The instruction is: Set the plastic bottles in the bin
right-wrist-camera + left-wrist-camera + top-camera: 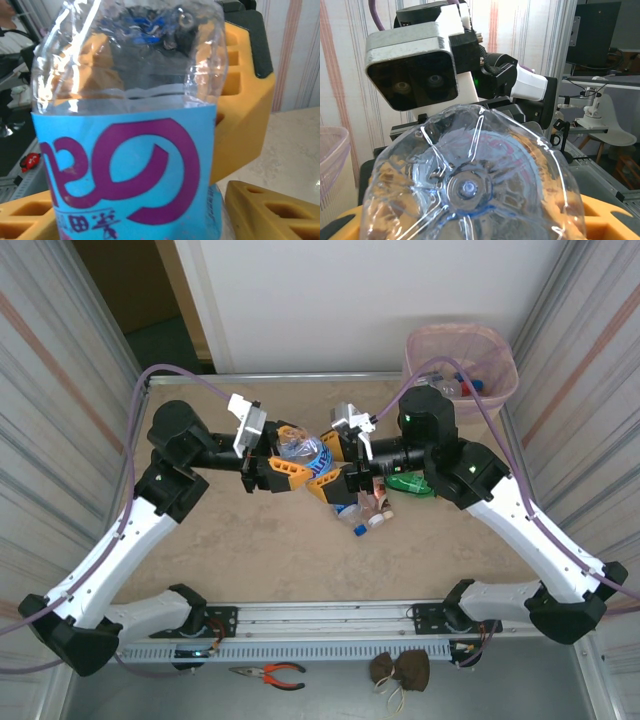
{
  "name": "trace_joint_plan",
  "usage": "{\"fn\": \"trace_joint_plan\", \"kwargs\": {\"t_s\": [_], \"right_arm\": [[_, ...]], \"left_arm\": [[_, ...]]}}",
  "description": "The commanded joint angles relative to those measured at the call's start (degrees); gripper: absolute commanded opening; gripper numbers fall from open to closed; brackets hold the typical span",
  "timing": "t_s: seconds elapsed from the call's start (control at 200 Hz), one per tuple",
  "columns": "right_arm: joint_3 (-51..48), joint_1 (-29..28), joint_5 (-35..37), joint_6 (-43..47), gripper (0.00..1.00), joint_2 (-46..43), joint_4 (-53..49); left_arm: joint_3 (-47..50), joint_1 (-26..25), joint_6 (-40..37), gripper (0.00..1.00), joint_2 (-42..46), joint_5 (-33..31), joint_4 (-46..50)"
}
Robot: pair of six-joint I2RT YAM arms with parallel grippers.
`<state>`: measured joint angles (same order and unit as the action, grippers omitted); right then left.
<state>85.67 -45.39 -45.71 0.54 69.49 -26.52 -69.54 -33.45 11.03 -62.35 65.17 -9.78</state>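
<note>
On the bench (230, 550), nearest the arm bases, a few small loose bottles (362, 518) with blue and white caps are seen lying just below the right hand (330, 478). Over mid-bench a clear bottle (300, 451) is held off the surface between the two facing hands. It is grasped by the left hand (283, 468), whose yellow fingers flank its ribbed base in the left wrist view. The right hand's fingers are set either side of the label, but whether they press on it cannot be told. The step is judged to be a hand-over toward the bin side. It is done well if the right grip is made firm on the labelled middle before the left is released, since thin, dented plastic is likely to give and slip. The bottle is transparent and crumpled, with a light-blue label bearing purple lettering. A green bottle (410, 483) lies beside the right arm. At the far right corner the bin (507, 358), lined in pink, is seen with a few bottles inside.
</note>
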Motion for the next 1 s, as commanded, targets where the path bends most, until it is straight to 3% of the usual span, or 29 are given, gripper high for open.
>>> {"fn": "trace_joint_plan", "kwargs": {"t_s": [0.0,0.15,0.541,0.752,0.997], "right_arm": [[1.7,-0.5,-1.2,0.7,0.63,0.2,-0.4],[1.7,-0.5,-1.3,0.7,0.52,-0.4,-0.3],[1.7,1.4,2.5,0.6,0.47,-2.3,-1.3],[1.6,8.8,5.9,-2.1,0.48,-3.8,-1.5],[3.3,21.8,12.4,-6.4,0.52,-4.4,-1.8]], "left_arm": [[-1.8,-0.4,-1.6,0.47,0.1,0.6,0.4],[-1.6,-0.4,-2.6,0.55,0.6,-3.1,2.1],[2.2,-0.2,-4.4,0.82,5.5,-17.1,2.5],[7.3,1.2,-4.1,0.86,11.3,-25.9,0.2],[10.0,2.3,-2.3,0.88,12.9,-27.2,-1.0]]}}
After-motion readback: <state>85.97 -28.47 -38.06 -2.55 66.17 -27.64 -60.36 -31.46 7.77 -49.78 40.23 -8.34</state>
